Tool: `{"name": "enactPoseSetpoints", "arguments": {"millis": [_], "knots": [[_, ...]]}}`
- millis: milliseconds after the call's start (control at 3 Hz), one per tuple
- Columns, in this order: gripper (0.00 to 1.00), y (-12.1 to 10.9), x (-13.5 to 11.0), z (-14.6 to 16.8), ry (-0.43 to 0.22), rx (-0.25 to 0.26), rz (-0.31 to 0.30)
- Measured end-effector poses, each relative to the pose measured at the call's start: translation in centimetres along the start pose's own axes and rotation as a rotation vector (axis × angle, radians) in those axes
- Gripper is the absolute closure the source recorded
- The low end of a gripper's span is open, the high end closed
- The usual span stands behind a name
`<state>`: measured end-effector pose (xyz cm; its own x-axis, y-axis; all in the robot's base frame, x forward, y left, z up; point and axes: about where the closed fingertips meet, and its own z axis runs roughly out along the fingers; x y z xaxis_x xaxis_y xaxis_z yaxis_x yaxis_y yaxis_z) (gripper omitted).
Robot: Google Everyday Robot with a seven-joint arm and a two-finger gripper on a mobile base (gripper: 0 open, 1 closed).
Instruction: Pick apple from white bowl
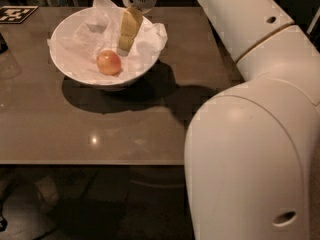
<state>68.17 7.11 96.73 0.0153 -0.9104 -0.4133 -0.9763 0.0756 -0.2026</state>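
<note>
Apple [109, 62] sits in the white bowl [131, 77], low on the near side of the tissue lining [82, 39], slightly left of centre. Bowl is at the back of the surface [125, 129].

End effector [125, 48] hangs above the bowl, just right of and behind the apple, tip down toward the tissue. No contact with the apple visible. Can't tell if it's apart or together from this angle, only one yellowish blade-like shape shows.

Handling, my read:
- Apple: small, round, glossy skin, rigid. Light enough, but likely slippery, and round means it will roll if nudged off-axis.
- Take it across the widest part, at the equator, pads on opposite sides. Gripping high would probably squeeze it out downward.
- Tissue: crumpled, soft, thin. Gives the apple a loose seat and could get pinched along with it or drag up on lift.
- Bowl: wide, flaring walls, narrow base, hard smooth white. The narrow foot looks tippable if the rim is pushed sideways.
- Surface: flat, brown, semi-gloss with a light reflection, so the bowl may slide.
</note>
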Motion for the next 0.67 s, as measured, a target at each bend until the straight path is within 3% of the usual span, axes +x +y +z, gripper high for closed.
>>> {"name": "enactPoseSetpoints", "arguments": {"millis": [333, 667], "knots": [[0.0, -0.49, -2.9, 2.87, -0.005, -0.024, -0.044], [0.0, -0.5, -2.9, 2.89, -0.005, -0.025, -0.044]]}}
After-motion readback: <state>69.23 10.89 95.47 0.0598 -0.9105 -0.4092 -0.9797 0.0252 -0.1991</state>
